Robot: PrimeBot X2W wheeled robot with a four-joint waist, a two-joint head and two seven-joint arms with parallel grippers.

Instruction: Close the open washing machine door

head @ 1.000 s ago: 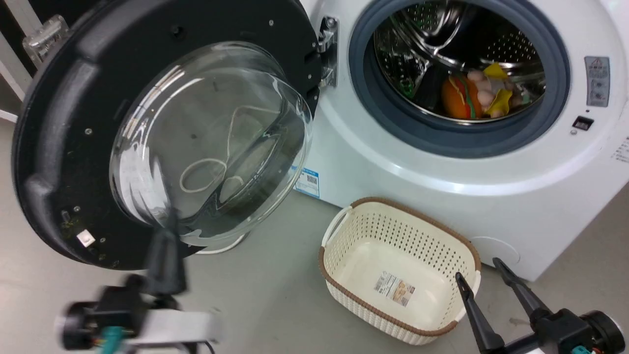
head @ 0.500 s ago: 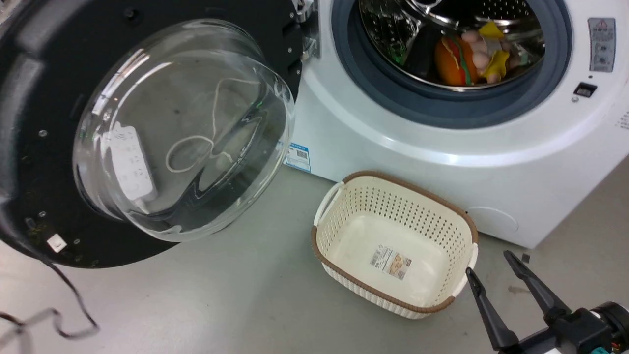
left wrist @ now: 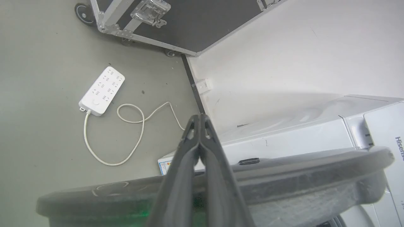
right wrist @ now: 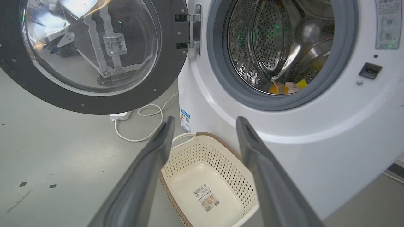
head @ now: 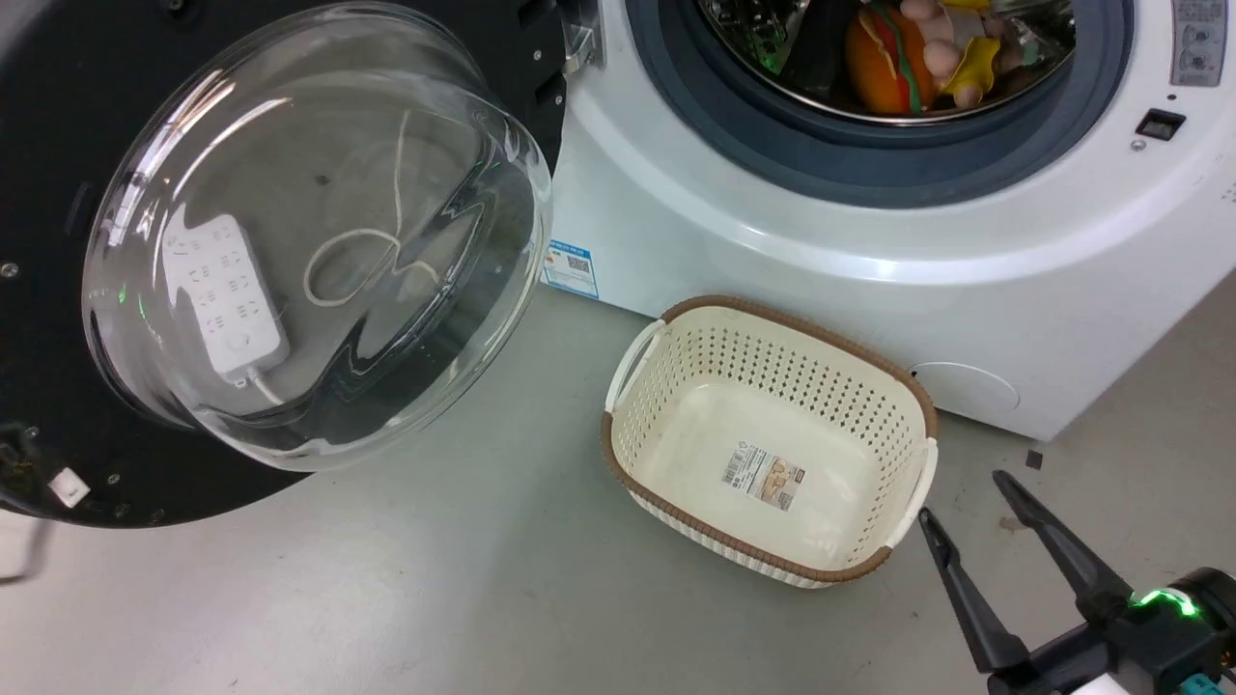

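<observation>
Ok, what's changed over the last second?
The left gripper has swung away from in front of the glass and now reaches over the black rim of the washing machine door, fingers shut; contact is unclear. The head camera has shifted too, so the whole scene sits higher in its view. Unchanged: door wide open, right gripper open beside the basket.

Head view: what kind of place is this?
Probably a laundry corner in a lab or workshop: a white washing machine with its door open, a laundry basket on bare grey floor, a wheeled flight case.
</observation>
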